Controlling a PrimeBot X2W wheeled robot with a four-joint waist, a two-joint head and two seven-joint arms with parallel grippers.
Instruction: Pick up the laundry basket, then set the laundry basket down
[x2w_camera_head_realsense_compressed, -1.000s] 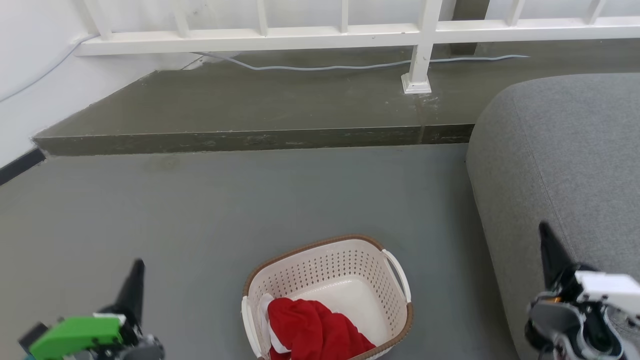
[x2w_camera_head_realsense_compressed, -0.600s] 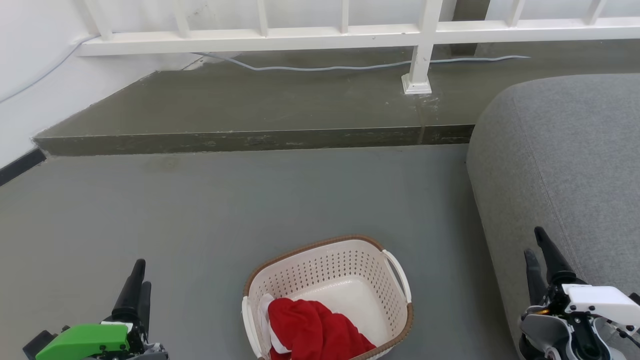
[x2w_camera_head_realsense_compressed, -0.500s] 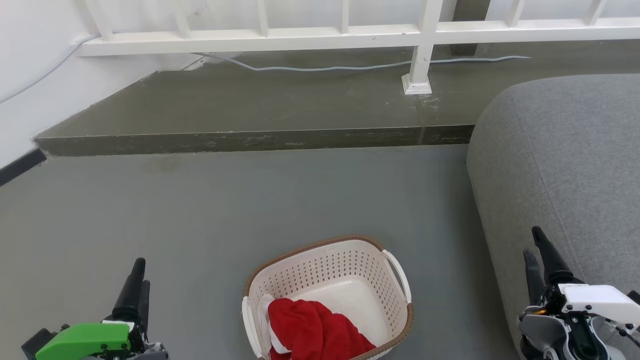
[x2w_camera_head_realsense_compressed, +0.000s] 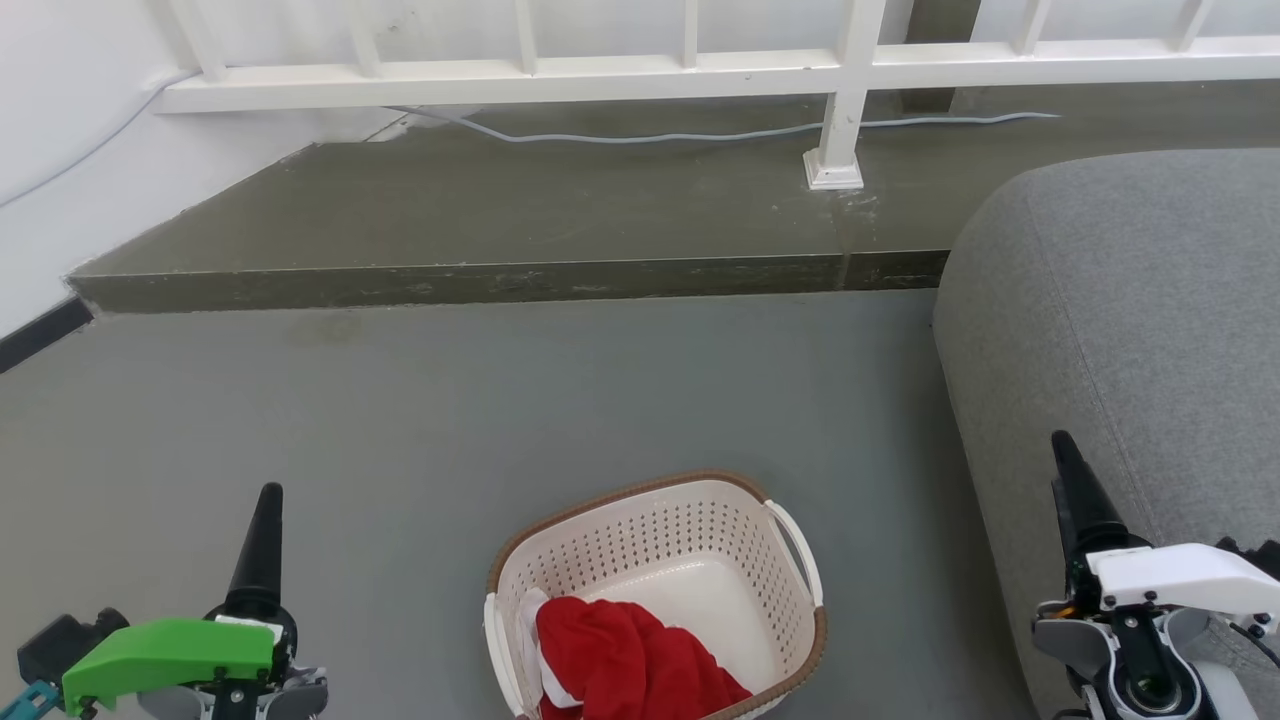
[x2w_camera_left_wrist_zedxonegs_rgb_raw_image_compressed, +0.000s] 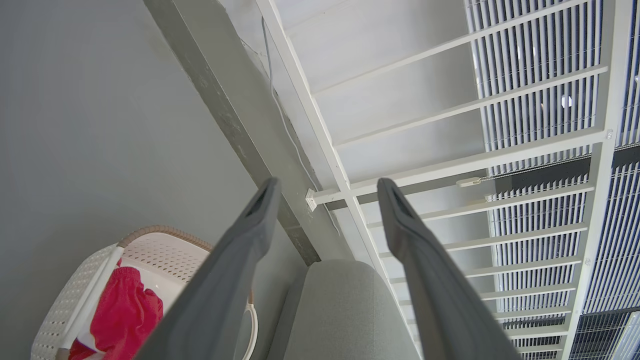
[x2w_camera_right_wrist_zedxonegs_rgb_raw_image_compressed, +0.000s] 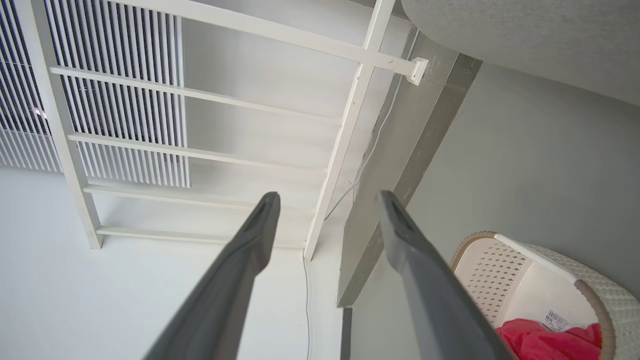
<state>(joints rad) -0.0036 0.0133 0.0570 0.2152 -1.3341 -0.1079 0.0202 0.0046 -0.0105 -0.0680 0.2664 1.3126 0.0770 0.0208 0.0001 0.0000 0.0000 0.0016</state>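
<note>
Lowest in the head view, at the bottom left corner: the left gripper (x2w_camera_head_realsense_compressed: 269, 495), green-capped, dark fingers pointing up the frame and lined up edge-on. In the left wrist view, fingers (x2w_camera_left_wrist_zedxonegs_rgb_raw_image_compressed: 245, 240) plainly spread apart, railing and sofa seen between them. At the bottom right corner: the right gripper (x2w_camera_head_realsense_compressed: 1063, 450), white-capped, also pointing up the frame, in front of the sofa's side. In the right wrist view, fingers (x2w_camera_right_wrist_zedxonegs_rgb_raw_image_compressed: 247, 250) likewise held wide apart.

Between the two, at bottom centre: the laundry basket (x2w_camera_head_realsense_compressed: 650, 540), standing on the grey floor (x2w_camera_head_realsense_compressed: 400, 420), well apart from both grippers, its near end cut off by the lower edge. Cream perforated walls, brown woven-look rim, a white handle on each side. Holds a crumpled red cloth (x2w_camera_head_realsense_compressed: 630, 660) in its near left part, with a bit of white fabric at the cloth's left edge; far part of its bottom bare. Shows a barcode sticker (x2w_camera_right_wrist_zedxonegs_rgb_raw_image_compressed: 555, 319) on its bottom in the right wrist view, just beside the cloth.

Along the right side of the frame: a grey upholstered sofa (x2w_camera_head_realsense_compressed: 1130, 300), near the basket but apart from it. Farther up: a raised dark step (x2w_camera_head_realsense_compressed: 500, 210) running across the frame. On it, a grey cable (x2w_camera_head_realsense_compressed: 650, 133) and the foot of a white railing (x2w_camera_head_realsense_compressed: 600, 70). At upper left, a white wall (x2w_camera_head_realsense_compressed: 60, 150).
</note>
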